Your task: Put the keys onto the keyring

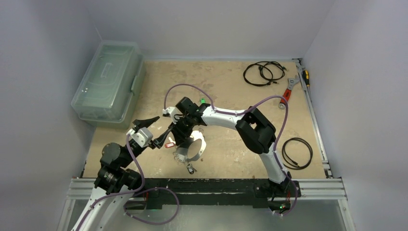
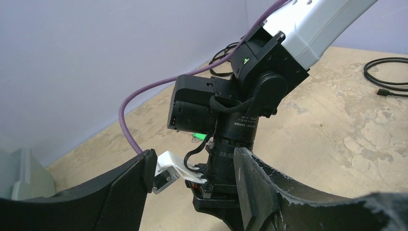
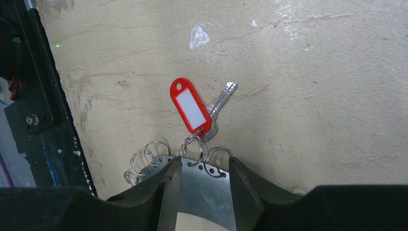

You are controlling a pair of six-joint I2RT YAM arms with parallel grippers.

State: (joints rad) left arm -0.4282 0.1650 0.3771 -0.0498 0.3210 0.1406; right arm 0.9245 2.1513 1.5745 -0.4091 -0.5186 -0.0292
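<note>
My right gripper [image 1: 185,138] is closing on the keyring [image 1: 198,147], a flat silvery hoop lying on the table. In the right wrist view the hoop's band [image 3: 202,192] fills the gap between the jaws of that gripper [image 3: 201,166]. A red-tagged key [image 3: 191,106] hangs from a split ring on the rim, and it also shows in the top view [image 1: 169,144]. A black-tagged key [image 1: 191,168] lies below the hoop. A green-tagged key [image 1: 203,101] lies beyond the right wrist. My left gripper [image 1: 162,124] is open and empty, its jaws [image 2: 195,168] either side of the right wrist.
A clear plastic box [image 1: 108,82] stands at the far left. Black cable coils lie at the back right [image 1: 262,73] and near right [image 1: 297,153]. A wrench [image 1: 291,84] and a screwdriver [image 1: 306,77] lie by the right rail.
</note>
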